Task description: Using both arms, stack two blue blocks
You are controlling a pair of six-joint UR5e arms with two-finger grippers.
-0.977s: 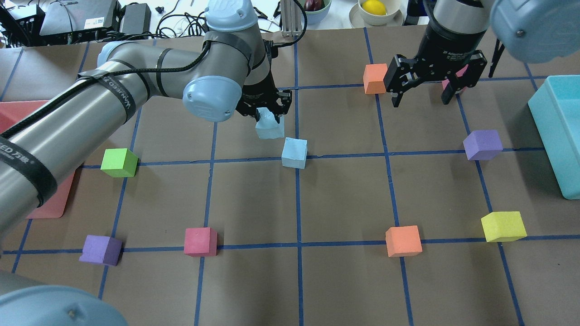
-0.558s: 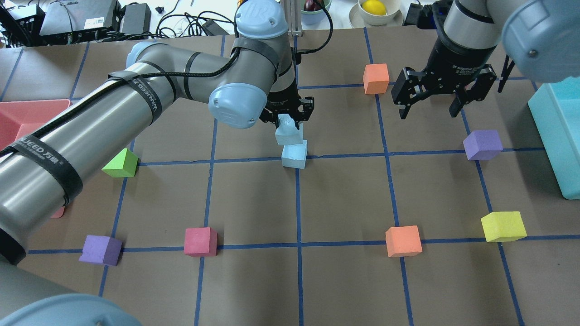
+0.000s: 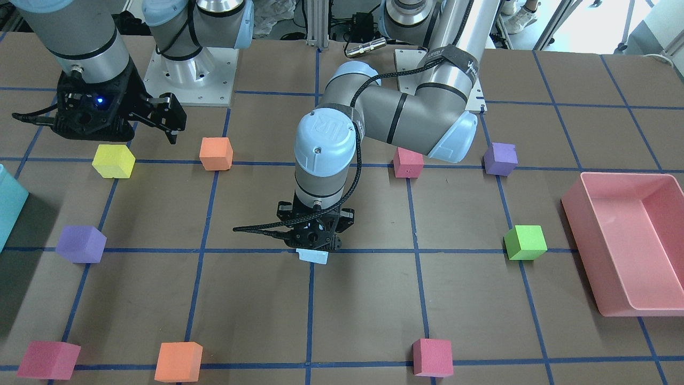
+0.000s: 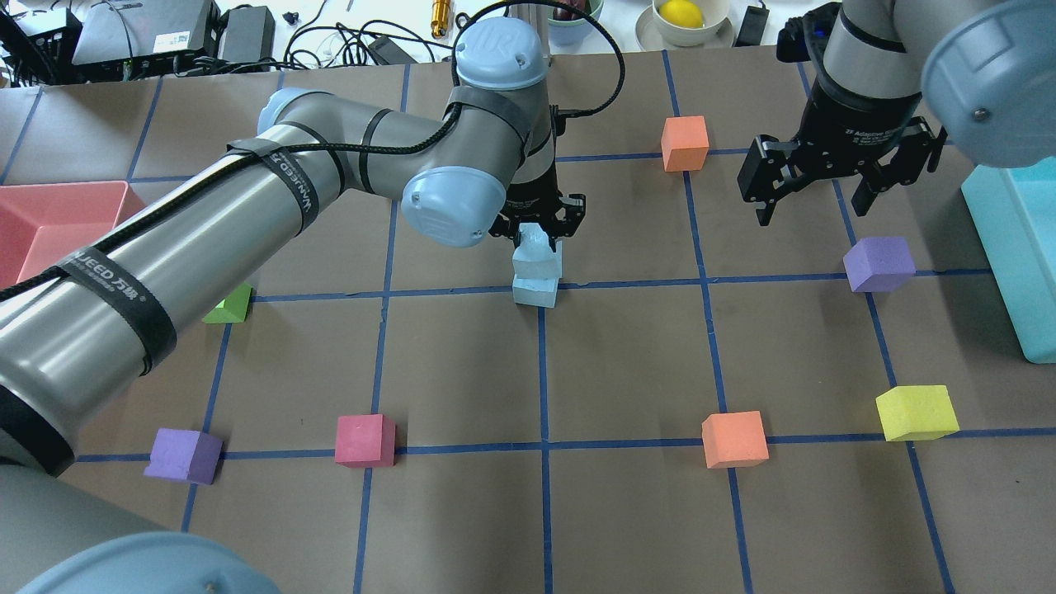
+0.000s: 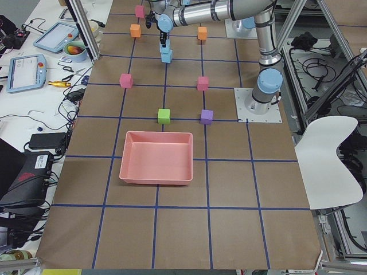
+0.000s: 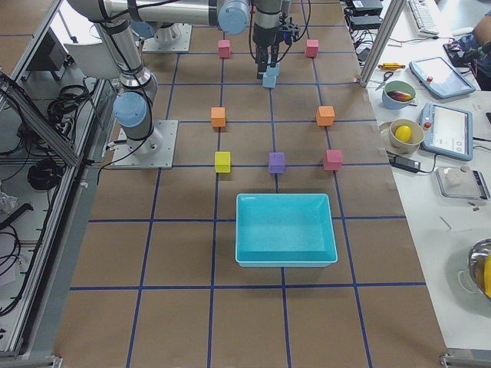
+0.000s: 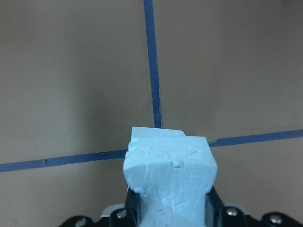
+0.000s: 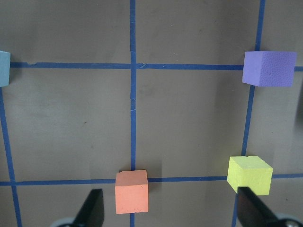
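My left gripper (image 4: 540, 233) is shut on a pale blue block (image 4: 536, 257) and holds it directly over the second blue block (image 4: 535, 292), which sits on a tape crossing. The two look stacked; I cannot tell whether they touch. In the left wrist view the held blue block (image 7: 169, 184) fills the space between the jaws. In the front view the left gripper (image 3: 312, 243) hides most of the blocks, and only a blue edge (image 3: 313, 256) shows. My right gripper (image 4: 813, 202) is open and empty, hovering at the back right. Its fingertips (image 8: 92, 208) stand wide apart.
A teal bin (image 4: 1015, 239) stands at the right edge and a pink tray (image 4: 49, 219) at the left. Coloured cubes lie around: orange (image 4: 685, 143), purple (image 4: 879, 264), yellow (image 4: 916, 412), orange (image 4: 734, 439), pink (image 4: 365, 440), purple (image 4: 183, 455), green (image 4: 229, 307).
My left arm has carried the blue block to the right until it sits over the other blue block. My right gripper has drifted to the right, still open.
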